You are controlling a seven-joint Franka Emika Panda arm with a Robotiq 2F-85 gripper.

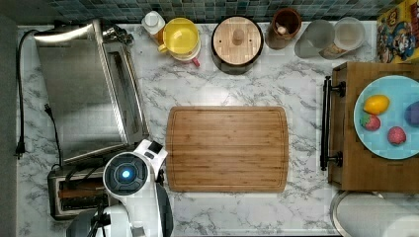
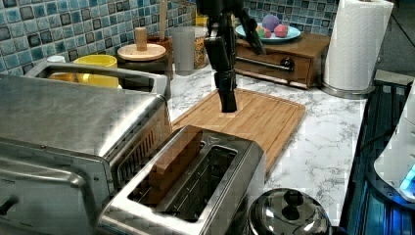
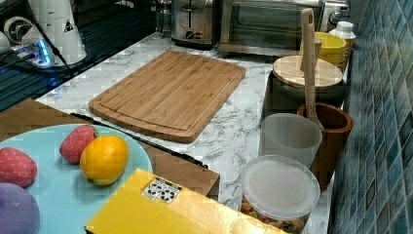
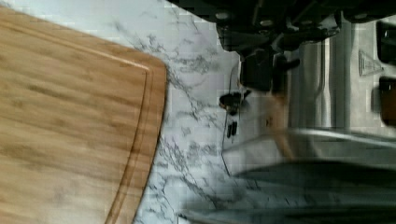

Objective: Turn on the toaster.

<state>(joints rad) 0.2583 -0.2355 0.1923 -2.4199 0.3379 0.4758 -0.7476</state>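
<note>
The marble tabletop [image 1: 222,207] carries a large steel toaster oven [image 1: 81,89] along the top view's left, a bamboo cutting board [image 1: 227,148] at its middle, and the small toaster [image 1: 74,195] in the top view's lower left corner, just beside the oven and near the board's corner. The tool [image 2: 227,100] hangs above the board's near edge in the left view, just past the toaster's end, its fingers pressed together and holding nothing
</note>
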